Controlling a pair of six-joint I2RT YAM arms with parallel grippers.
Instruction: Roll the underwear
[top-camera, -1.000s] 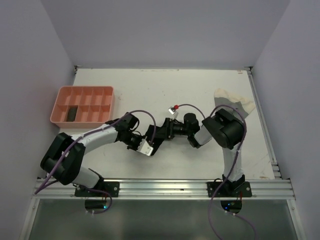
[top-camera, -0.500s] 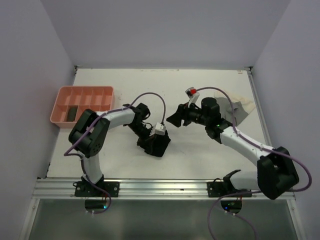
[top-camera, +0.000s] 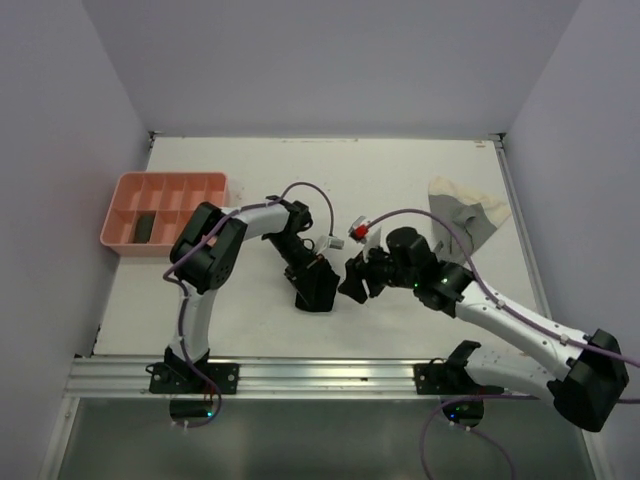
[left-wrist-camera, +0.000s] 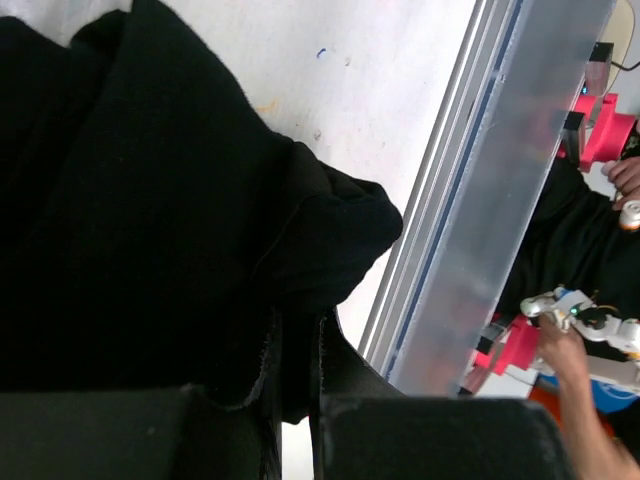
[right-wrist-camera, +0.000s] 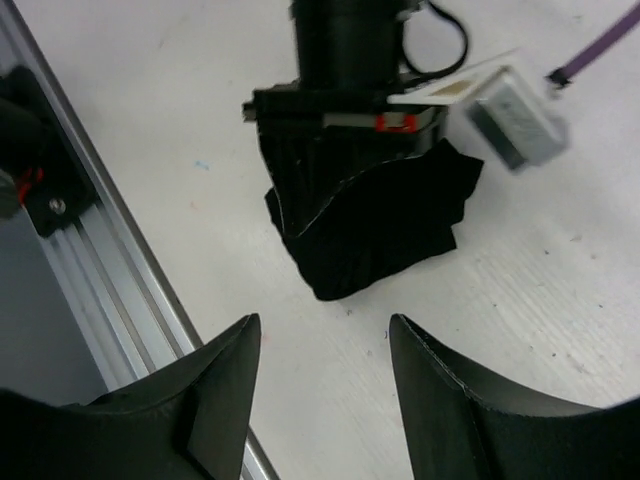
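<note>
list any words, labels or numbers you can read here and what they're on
None can be read.
white plate with a yellowish patch: too blurred to read.
black underwear: no tag or print shows.
pink tray: no marking shows.

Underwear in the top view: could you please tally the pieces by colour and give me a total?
Black: 2, the black piece pinched in the left gripper and the black roll in the pink tray
Cream: 1, the cream heap at the far right; layers cannot be told apart
Total: 3
</note>
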